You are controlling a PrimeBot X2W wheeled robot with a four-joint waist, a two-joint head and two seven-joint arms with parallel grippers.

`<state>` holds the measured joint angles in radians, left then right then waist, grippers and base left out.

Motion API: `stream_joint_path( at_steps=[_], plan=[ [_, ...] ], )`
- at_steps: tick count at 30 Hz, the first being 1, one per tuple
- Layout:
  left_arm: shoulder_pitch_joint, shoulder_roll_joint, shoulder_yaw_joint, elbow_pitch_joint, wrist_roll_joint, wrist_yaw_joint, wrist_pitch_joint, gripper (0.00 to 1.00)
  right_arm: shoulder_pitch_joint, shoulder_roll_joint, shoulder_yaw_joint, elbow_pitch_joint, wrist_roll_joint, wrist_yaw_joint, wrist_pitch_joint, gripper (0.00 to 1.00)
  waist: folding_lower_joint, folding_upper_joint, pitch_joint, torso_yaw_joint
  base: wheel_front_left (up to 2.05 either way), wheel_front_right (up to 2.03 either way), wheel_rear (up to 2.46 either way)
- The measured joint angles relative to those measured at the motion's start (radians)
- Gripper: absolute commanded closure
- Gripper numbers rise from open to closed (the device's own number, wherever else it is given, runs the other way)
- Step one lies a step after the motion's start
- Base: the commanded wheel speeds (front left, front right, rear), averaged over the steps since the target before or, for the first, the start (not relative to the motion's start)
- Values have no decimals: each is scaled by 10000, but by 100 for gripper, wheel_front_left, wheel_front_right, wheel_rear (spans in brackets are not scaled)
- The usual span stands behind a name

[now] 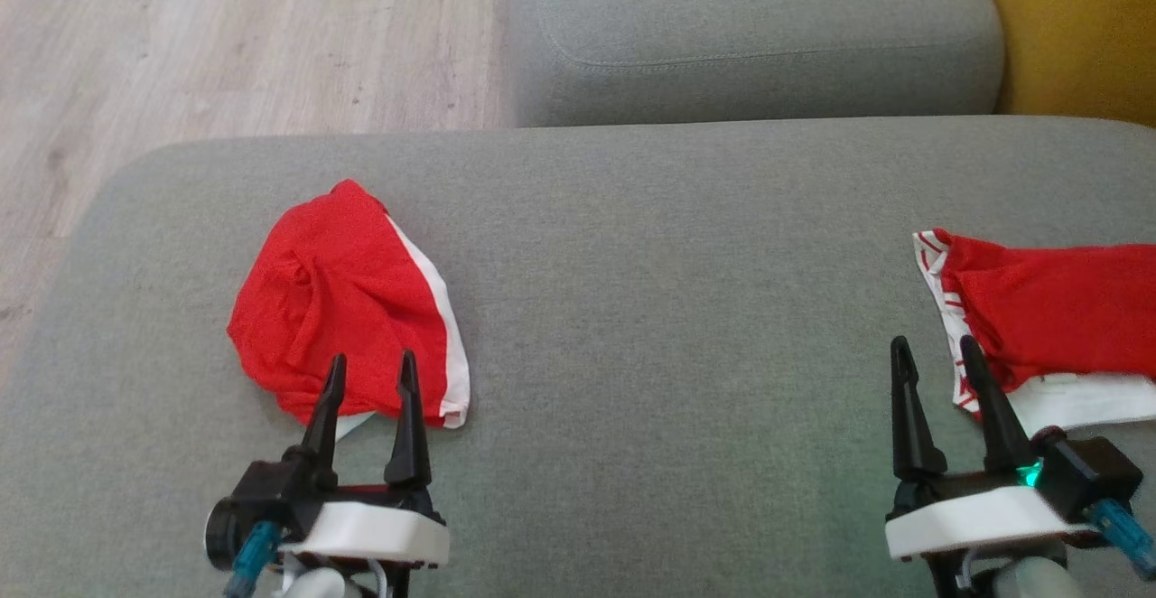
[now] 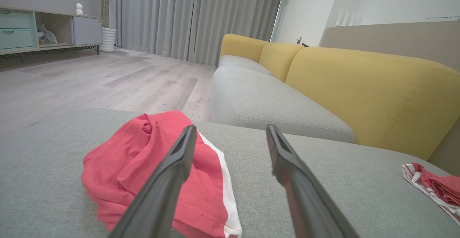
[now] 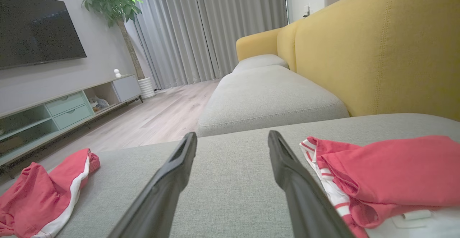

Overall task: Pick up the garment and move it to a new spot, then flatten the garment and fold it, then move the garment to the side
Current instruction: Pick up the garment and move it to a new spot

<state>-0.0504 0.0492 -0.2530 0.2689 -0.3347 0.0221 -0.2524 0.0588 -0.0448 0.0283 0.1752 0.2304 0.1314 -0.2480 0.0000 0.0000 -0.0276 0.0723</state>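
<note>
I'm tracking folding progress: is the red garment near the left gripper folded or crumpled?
Crumpled. The red garment lies bunched in an uneven heap on the grey cushion, with wrinkles and a curving white edge.

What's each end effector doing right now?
Left end effector: open, empty, at the crumpled red garment's near edge.
Right end effector: open, empty, beside the second red garment.

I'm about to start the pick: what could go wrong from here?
Two red garments lie on the grey cushion: a crumpled garment before the open left gripper, a second garment beside the open right gripper; it might grab the wrong one. A pinch on the bunched cloth may catch several layers.
</note>
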Motion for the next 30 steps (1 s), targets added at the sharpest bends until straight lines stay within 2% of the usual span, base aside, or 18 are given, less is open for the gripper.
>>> stream_joint_path(
  at_steps=[8, 20, 30],
  plan=[
    [-8, 0, 0, 35, 17, 0, 0, 0, 4, 0, 399, -8, 161, 0, -2, 0, 0, 0, -33, 434, 0, 0, 0],
    [-5, 4, 314, 146, 278, -21, 0, 0, 24, -2, 1325, -59, 428, 0, -27, 0, 0, 0, -115, 1712, 0, 0, 0],
    [52, 4, 428, 157, 366, -111, 0, 0, 112, -2, 1607, -59, 604, 0, -27, 0, 0, 0, -213, 2550, 0, 0, 0]
  ],
)
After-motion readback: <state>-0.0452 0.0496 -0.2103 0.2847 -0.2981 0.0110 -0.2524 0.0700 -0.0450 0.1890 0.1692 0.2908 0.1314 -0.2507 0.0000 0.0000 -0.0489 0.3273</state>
